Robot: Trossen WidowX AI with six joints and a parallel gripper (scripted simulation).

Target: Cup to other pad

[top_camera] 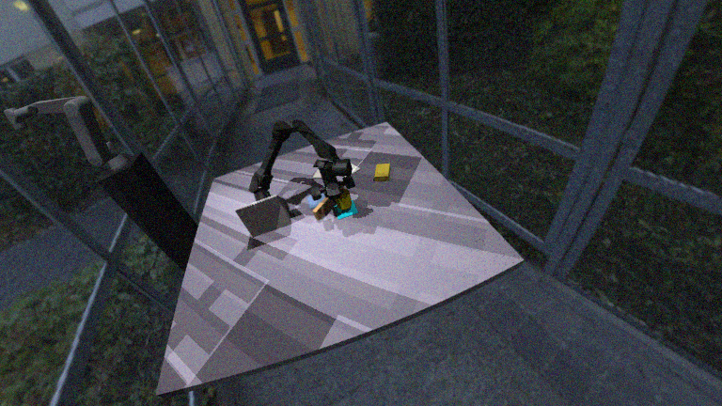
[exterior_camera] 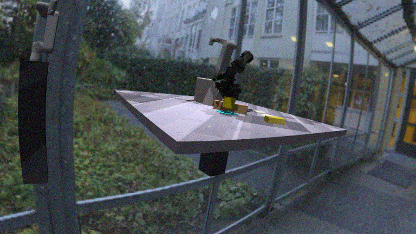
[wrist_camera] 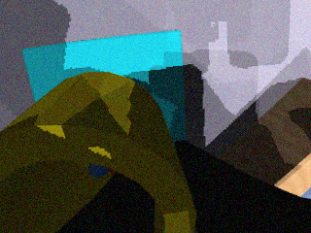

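My gripper (top_camera: 338, 191) (exterior_camera: 231, 95) is shut on the yellow cup (top_camera: 345, 201) (exterior_camera: 228, 103) (wrist_camera: 104, 131). The cup is roughly upright, low over the cyan pad (top_camera: 348, 212) (exterior_camera: 227, 112) (wrist_camera: 121, 50); whether its base touches the pad cannot be told. In the wrist view a blue marble (wrist_camera: 98, 170) and a bit of red show inside the cup; the other contents are hidden. The blue pad (top_camera: 315, 201) lies left of the cup in the top view, partly hidden by the arm and a wooden block.
The wooden block (top_camera: 320, 210) (exterior_camera: 241, 109) (wrist_camera: 287, 141) stands close beside the cup. A grey upright panel (top_camera: 264, 216) (exterior_camera: 202, 90) stands near the arm's base. A yellow block (top_camera: 382, 171) (exterior_camera: 274, 119) and a flat white piece (top_camera: 354, 169) lie farther off.
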